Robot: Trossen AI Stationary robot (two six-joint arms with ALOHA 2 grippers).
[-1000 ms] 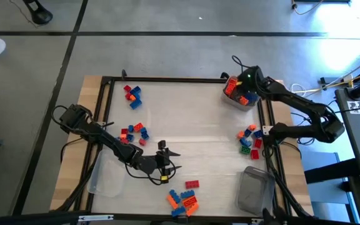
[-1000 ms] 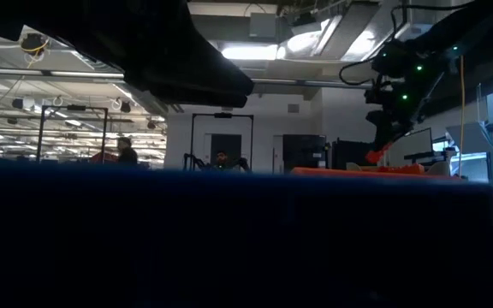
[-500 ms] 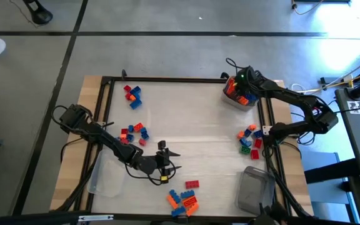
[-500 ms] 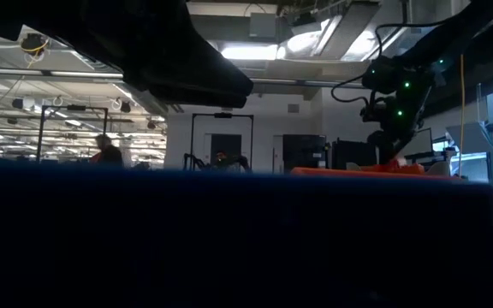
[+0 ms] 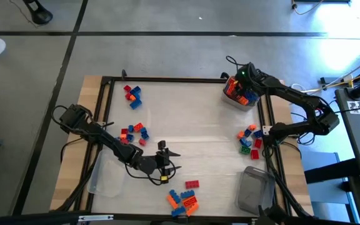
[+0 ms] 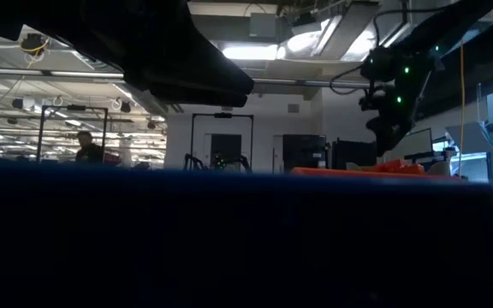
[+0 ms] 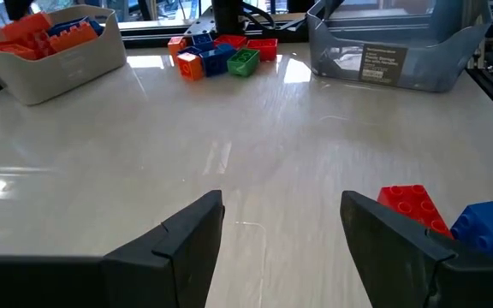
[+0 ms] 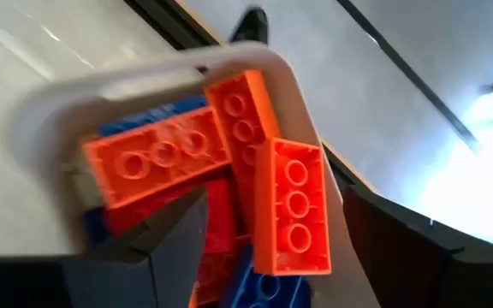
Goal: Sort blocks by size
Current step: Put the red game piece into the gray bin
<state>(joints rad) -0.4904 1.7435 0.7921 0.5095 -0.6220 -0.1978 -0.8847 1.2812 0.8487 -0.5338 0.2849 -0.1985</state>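
Right gripper (image 5: 237, 87) hangs wide-fingered over the white plastic tub (image 5: 229, 100) of long orange bricks (image 8: 289, 205), left gripper (image 7: 281, 248) gapes empty, many small coloured plastic blocks (image 5: 135, 132) unsorted.

One printed label noted on the clear tub (image 7: 400, 47) at the table's far side; its print is too small to read.

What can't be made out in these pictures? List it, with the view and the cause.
- Low view: the table top and nearly all blocks, hidden behind a dark blue block against the lens.
- Right wrist view: the blocks under the orange bricks in the tub, covered by them and by the right gripper, which is open.
- High view: stud counts of the loose blocks, too small.
- Left wrist view: the red brick, partly behind the open left gripper.
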